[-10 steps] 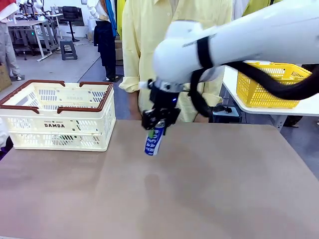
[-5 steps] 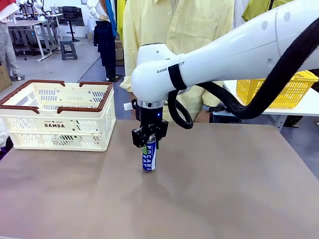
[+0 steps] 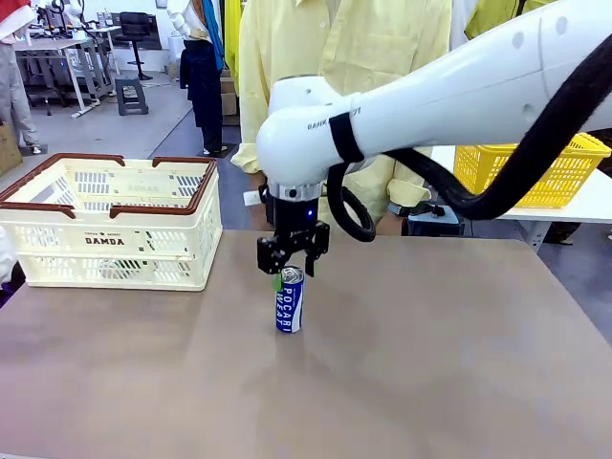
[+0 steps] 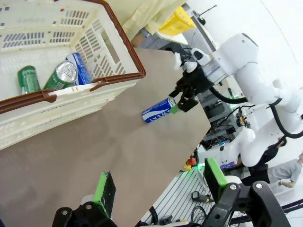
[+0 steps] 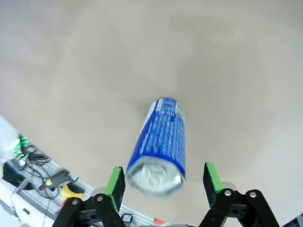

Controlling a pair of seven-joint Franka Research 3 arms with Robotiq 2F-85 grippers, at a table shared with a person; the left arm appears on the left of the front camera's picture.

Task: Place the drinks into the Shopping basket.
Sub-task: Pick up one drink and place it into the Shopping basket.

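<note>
My right hand [image 3: 292,264] hangs just above the blue-and-white POCARI can [image 3: 289,299], which stands upright on the brown surface [image 3: 430,363], out in the open to the right of the Shopping basket [image 3: 110,222] and apart from it. My fingers are spread to either side of the can's silver top with a gap showing on both sides, so I am not gripping it; looking down along them from my right wrist, the green pads [image 5: 116,182] flank the can's rim without touching.

My left hand [image 4: 158,187] is spread wide and carries nothing, held off over the near part of the surface. Along its fingers I see into the cream-white basket with its red-brown rim: two green cans [image 4: 28,79] and another blue-and-white can [image 4: 80,68] lie on their sides on the floor of it.

A person in a pale yellow coat [image 3: 316,67] stands at the far side.
</note>
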